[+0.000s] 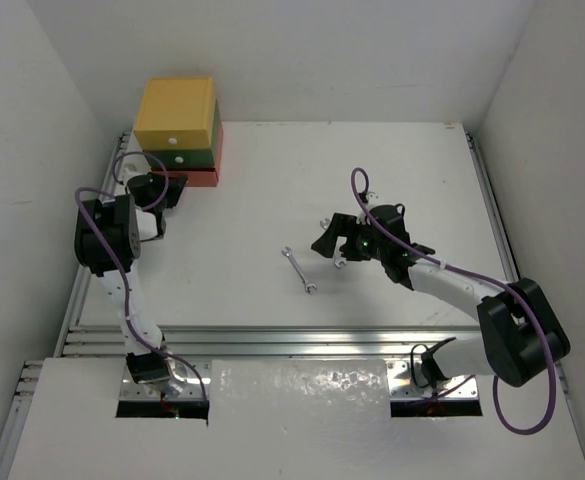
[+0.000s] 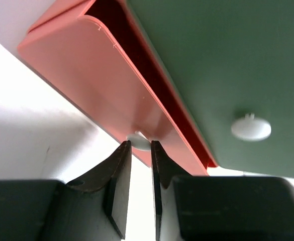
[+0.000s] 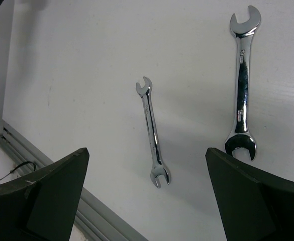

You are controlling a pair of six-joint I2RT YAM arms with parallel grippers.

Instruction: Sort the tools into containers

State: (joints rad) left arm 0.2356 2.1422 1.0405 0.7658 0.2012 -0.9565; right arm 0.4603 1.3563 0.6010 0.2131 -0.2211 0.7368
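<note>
Our left gripper [image 2: 141, 146], jaws almost shut, pinches the small white round knob [image 2: 136, 139] of the red-orange plastic drawer [image 2: 86, 75]. Our right gripper [image 1: 334, 243] gapes empty over the short silver wrench [image 3: 152, 131] and long silver wrench [image 3: 243, 85] on the white table [image 3: 76, 75].

You are working in a robotics lab test cell: plain white walls [image 1: 32, 150] box in a white table [image 1: 372, 170], aluminium rails [image 1: 302, 340] frame its near edge, and a left arm [image 1: 107, 240] and right arm [image 1: 512, 330], trailing purple cables [image 1: 520, 430], are bolted there.

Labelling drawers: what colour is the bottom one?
Red-orange drawer, best seen in the left wrist view.
</note>
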